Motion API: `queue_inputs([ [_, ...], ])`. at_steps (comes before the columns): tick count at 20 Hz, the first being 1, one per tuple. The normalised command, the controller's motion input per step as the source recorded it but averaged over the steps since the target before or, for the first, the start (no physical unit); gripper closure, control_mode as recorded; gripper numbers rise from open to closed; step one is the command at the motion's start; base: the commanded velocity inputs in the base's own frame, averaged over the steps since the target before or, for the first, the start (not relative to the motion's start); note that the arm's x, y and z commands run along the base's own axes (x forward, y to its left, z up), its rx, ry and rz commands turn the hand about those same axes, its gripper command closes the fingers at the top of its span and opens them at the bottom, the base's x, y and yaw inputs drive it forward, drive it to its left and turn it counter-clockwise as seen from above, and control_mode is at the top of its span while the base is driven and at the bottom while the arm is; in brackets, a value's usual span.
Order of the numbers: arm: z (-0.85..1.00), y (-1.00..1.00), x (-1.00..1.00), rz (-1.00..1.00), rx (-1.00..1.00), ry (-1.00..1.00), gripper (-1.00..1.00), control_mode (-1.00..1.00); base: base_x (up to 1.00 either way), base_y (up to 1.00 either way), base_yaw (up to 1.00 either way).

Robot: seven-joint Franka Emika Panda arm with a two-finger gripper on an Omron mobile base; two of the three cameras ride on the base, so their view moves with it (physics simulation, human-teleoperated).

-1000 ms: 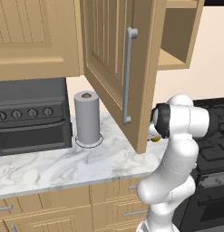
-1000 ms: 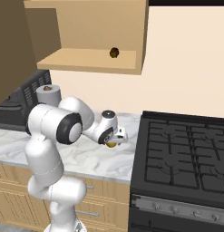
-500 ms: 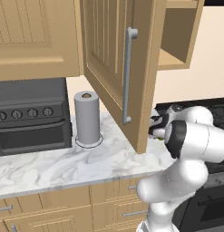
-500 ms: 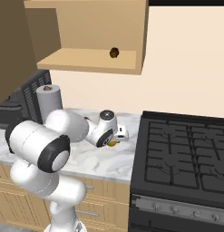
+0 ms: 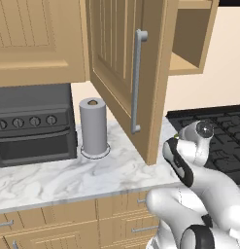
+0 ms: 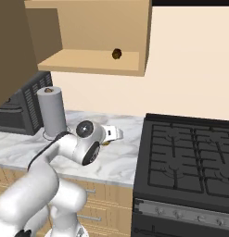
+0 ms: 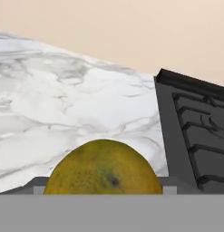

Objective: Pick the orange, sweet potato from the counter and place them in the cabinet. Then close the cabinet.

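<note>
Since a second ago our arm has folded lower and our hand [image 6: 117, 134] has narrowed around the orange [image 7: 103, 167], which is held between its fingers. Round, the orange shows no long axis. The stove [image 7: 195, 136] edge lies to the hand's right; bare marble stretches ahead and left, and the cabinet [image 6: 95, 62] stands open above, a small brown thing [image 6: 117, 53] on its shelf.

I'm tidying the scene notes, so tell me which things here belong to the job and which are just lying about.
Job: orange between the fingers; counter; open cabinet with a small brown item, likely the sweet potato.

Lying about: paper-towel roll, oven, stove, drawers.
</note>
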Motion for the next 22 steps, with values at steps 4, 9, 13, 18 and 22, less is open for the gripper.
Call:
queue_inputs([
  [4, 1.0, 0.25, -0.27, 0.0, 0.06, -0.04, 1.0, -1.0, 0.0, 0.0, 0.0],
  [9, 1.0, 0.17, -0.03, 0.0, 0.18, 0.08, 1.0, -1.0, 0.0, 0.0, 0.0],
  [13, 1.0, 0.13, -0.07, 0.0, 0.15, 0.13, 1.0, -1.0, 0.0, 0.0, 0.0],
  [18, 1.0, 0.11, -0.19, 0.0, 0.09, 0.05, 1.0, -1.0, 0.0, 0.0, 0.0],
  [22, 1.0, 0.23, -0.21, 0.0, 0.03, -0.02, 1.0, -1.0, 0.0, 0.0, 0.0],
])
